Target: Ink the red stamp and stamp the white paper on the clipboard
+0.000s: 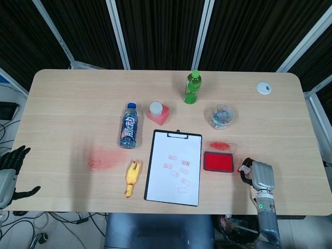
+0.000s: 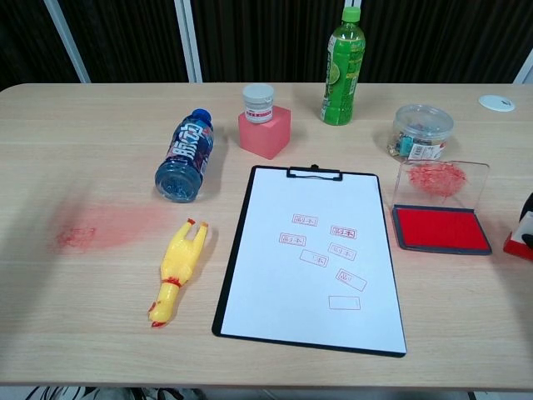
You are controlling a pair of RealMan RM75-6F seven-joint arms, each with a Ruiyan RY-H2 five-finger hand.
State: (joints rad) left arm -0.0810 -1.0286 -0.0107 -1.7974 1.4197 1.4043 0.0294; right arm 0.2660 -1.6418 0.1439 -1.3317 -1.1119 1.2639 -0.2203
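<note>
The clipboard (image 1: 150,171) lies near the table's front edge, and its white paper (image 1: 174,167) (image 2: 312,258) carries several red stamp marks. Just right of it sits the open ink pad (image 1: 218,162) (image 2: 439,229), its clear lid (image 2: 441,179) tilted back. My right hand (image 1: 258,176) (image 2: 526,218) is right of the pad and grips the red stamp (image 1: 242,168) (image 2: 518,246) low over the table. Only the hand's edge shows in the chest view. My left hand (image 1: 8,174) hangs off the table's left front corner with fingers spread and nothing in it.
A blue bottle (image 2: 185,152) lies on its side left of the clipboard, near a yellow rubber chicken (image 2: 176,271) and a red smear (image 2: 100,227). Behind stand a pink block with a white jar (image 2: 263,121), a green bottle (image 2: 343,67), a clear tub (image 2: 422,131) and a white cap (image 2: 496,102).
</note>
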